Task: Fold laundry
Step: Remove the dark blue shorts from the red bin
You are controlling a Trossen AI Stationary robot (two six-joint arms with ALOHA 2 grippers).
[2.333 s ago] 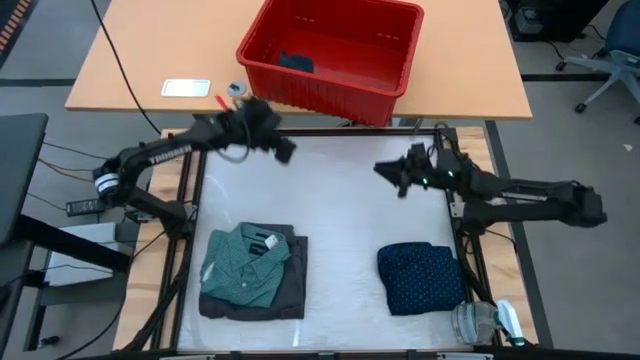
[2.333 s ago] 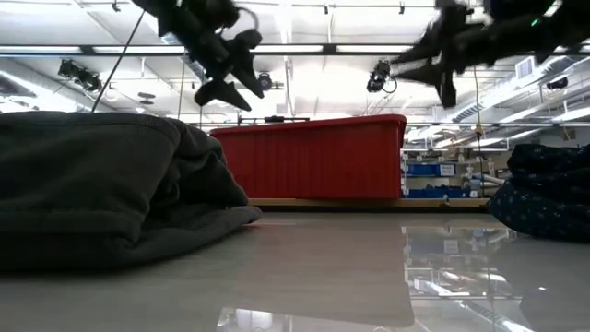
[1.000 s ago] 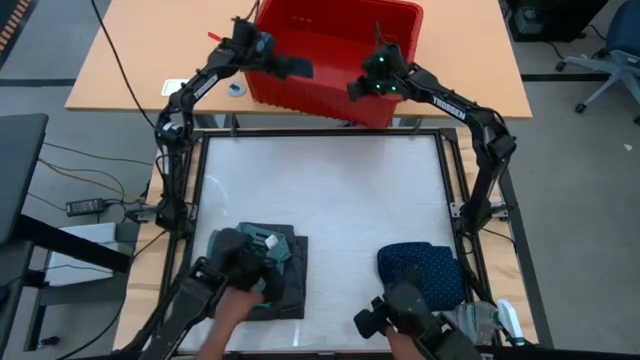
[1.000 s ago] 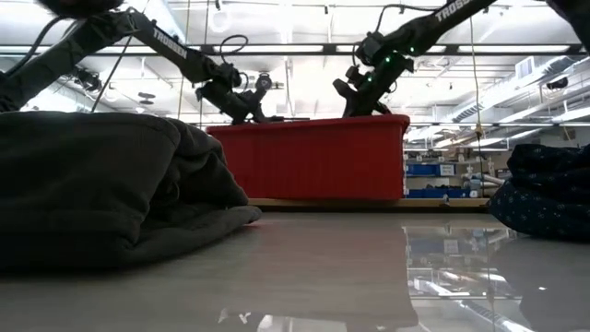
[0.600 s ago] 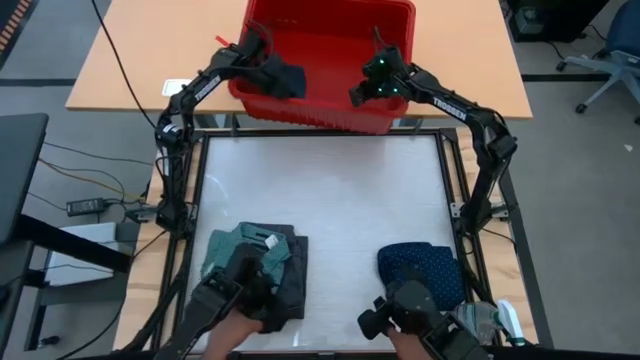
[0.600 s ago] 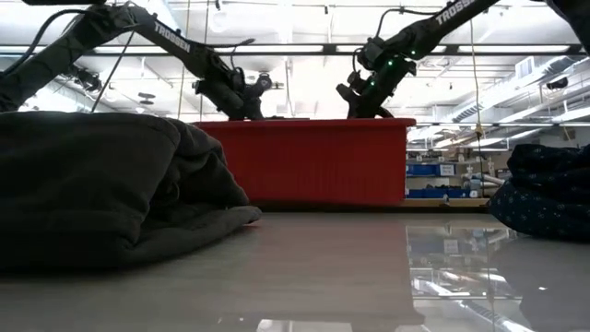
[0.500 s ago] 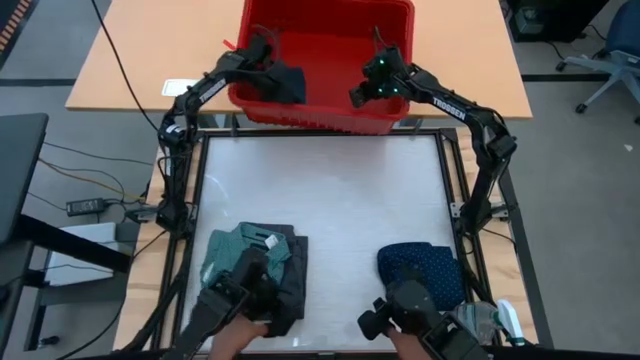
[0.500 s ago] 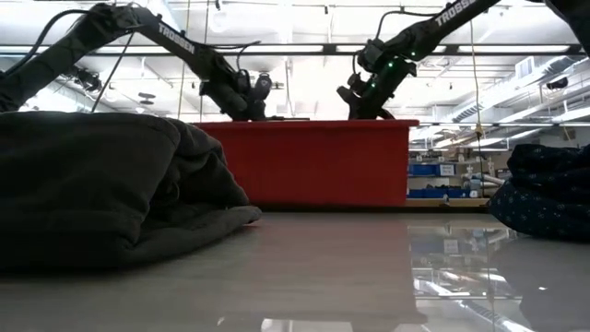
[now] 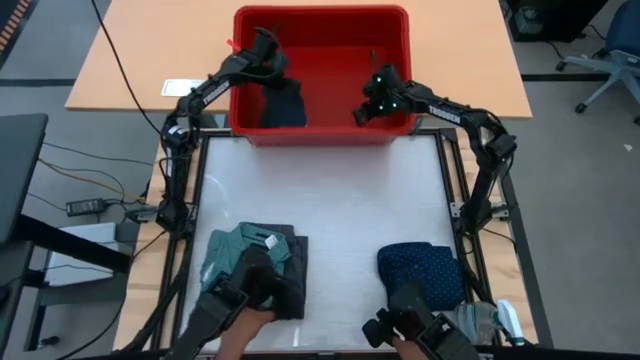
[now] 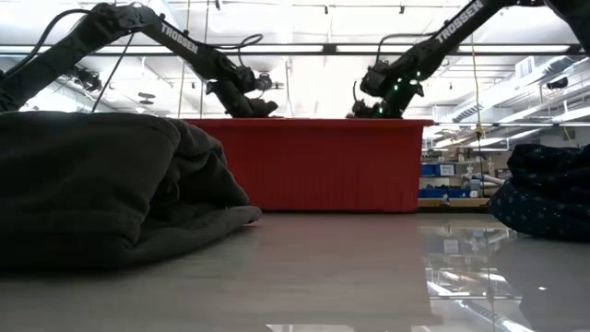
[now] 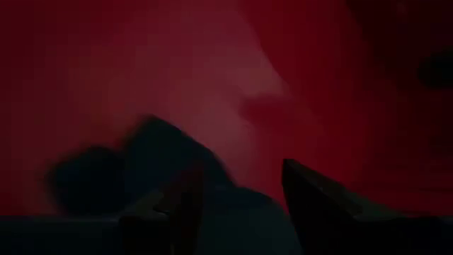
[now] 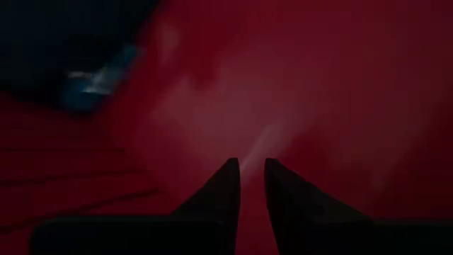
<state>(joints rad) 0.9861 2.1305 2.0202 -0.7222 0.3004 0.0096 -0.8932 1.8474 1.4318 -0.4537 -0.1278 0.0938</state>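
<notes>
The red basket stands at the table's far edge. One dark garment of the laundry lies on the basket's floor, toward its left wall. My left gripper is open inside the basket, over that garment's far end. My right gripper reaches into the basket's near right part, fingers only a narrow gap apart, pointing at bare red floor. A teal shirt lies folded on a charcoal piece at the near left. A navy dotted piece lies folded at the near right. My left gripper slants down from the table's left with its fingers on either side of the dark garment's far end. Whether they touch the cloth I cannot tell. My right gripper has only red plastic ahead of its fingertips; whether it touches the basket I cannot tell.
A person's hands on dark handles reach over the near edge, one on the charcoal stack, one beside the navy piece. The white mat between basket and stacks is bare. A wooden table holds a small white device.
The red basket has slid toward the table's near edge and turned square to it; the dark garment has gone along on its floor. My right gripper has sunk deeper into the basket. My left gripper has moved in over the garment.
</notes>
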